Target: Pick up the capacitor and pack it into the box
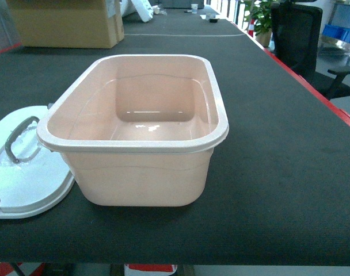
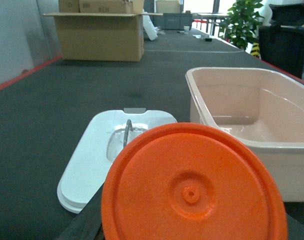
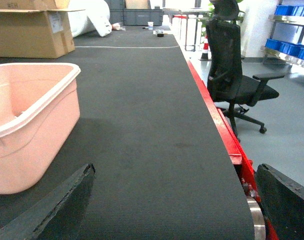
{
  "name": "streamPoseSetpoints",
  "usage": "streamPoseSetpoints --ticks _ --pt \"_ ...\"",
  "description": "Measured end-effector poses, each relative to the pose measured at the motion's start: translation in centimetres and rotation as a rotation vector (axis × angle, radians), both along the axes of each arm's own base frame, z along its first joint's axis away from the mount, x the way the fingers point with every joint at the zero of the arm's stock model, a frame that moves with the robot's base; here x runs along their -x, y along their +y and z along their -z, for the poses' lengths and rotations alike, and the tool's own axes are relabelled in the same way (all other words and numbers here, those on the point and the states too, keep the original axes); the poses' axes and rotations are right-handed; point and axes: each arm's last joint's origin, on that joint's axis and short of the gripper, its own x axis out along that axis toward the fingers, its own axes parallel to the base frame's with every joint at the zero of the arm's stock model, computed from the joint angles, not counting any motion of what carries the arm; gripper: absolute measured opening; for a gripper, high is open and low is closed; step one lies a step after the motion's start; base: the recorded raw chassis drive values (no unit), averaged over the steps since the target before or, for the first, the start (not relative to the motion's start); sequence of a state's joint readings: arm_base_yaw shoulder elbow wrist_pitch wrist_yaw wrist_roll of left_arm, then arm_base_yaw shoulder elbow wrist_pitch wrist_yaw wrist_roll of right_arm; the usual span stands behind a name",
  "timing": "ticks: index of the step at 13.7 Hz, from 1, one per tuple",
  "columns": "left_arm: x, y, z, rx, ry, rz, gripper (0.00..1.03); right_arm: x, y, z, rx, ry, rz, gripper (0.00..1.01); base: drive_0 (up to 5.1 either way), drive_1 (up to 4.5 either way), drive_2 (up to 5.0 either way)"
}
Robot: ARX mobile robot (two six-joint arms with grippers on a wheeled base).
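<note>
the box (image 1: 134, 132), a pale pink tub with rounded corners and a rolled rim, sits open near the middle of the head view on the dark tabletop (image 1: 278, 172); nothing shows inside it but glare on its glossy floor. at the left edge of that frame its white lid (image 1: 25, 178) lies flat on the mat just beside the tub, grey handle (image 1: 16, 141) up. the tabletop is a dark ribbed mat with a red border running down its right side. in the upper left stands a brown cardboard carton (image 1: 68, 23), and in the upper right, off the table, a black office chair (image 1: 304, 43) with a green plant (image 1: 261, 14) behind it.

in the left wrist view a grey wall fills the far left, the carton stands open at upper left, the lid lies left of centre, and a round orange disc (image 2: 192, 185) with a small central boss covers the lower middle, right in front of the camera. it is held in the left jaws, which are partly closed. the tub sits at the right.

in the right wrist view the tub is at the left, bare mat runs up the middle, and the chair stands on a grey floor (image 3: 287, 135) at the right with blue bins (image 3: 294, 12) shelved in the upper right corner. the right gripper (image 3: 174, 210) shows as two dark fingers (image 3: 67, 205) in the lower corners, spread wide with nothing between them.
</note>
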State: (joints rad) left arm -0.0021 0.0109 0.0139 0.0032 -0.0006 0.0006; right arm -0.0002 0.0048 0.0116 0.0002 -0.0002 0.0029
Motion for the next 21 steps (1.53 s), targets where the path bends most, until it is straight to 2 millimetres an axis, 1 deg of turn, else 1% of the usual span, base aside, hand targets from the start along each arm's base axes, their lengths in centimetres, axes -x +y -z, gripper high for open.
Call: streamPoseSetpoints --ticks 17,18,19,20,21 --pt "0.0 0.0 0.1 0.000 0.010 0.000 0.44 0.0 0.0 0.1 0.000 0.005 0.000 0.98 0.0 0.00 0.0" --pt "-0.3 0.2 -0.5 -0.023 -0.039 -0.051 0.44 0.0 0.0 0.1 0.000 0.006 0.001 0.98 0.0 0.00 0.0" --pt "-1.3 1.0 -1.3 -0.048 -0.071 -0.073 0.44 0.0 0.0 0.0 0.000 0.005 -0.002 0.98 0.0 0.00 0.0" --pt "-2.9 1.8 -1.7 -0.059 -0.052 -0.079 0.44 0.0 0.0 0.0 0.000 0.005 0.000 0.98 0.0 0.00 0.0" --pt "-4.8 1.5 -2.6 -0.063 -0.069 0.007 0.44 0.0 0.0 0.1 0.000 0.006 0.000 0.98 0.0 0.00 0.0"
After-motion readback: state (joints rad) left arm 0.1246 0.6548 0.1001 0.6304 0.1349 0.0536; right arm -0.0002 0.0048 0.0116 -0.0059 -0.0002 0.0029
